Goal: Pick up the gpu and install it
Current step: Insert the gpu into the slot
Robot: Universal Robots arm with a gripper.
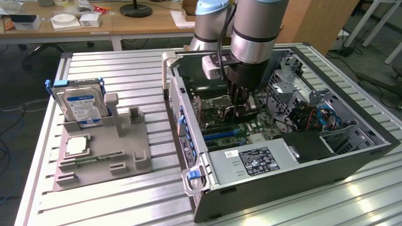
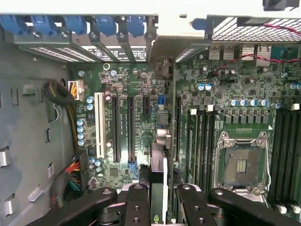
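You are holding the gpu (image 2: 158,176) in the tool (image 1: 242,106), down inside the open computer case (image 1: 351,155), near the middle of the exterior view. The two black fingers (image 2: 138,202) are pinching the card from both sides, and in the wrist view you are looking along its thin edge. It is hanging over the green motherboard (image 2: 141,89), close to the long black slots (image 2: 130,129). I cannot tell if it is touching one, or which one it is over. This looks like the lining-up part of the job, so going slow is the safe way. You are doing it well if the card is standing straight up and running the same way as the slot, not leaning or twisting. The metal end should be facing the case wall with the blue clips (image 2: 75,23). Any push should be going straight down and gently, because a crooked push could hurt the slot. Be minding the shiny chip socket (image 2: 242,165) just beside the tool. The hard drive (image 1: 82,106) is standing in a grey holder (image 1: 122,155) on the table (image 1: 125,202), well apart.
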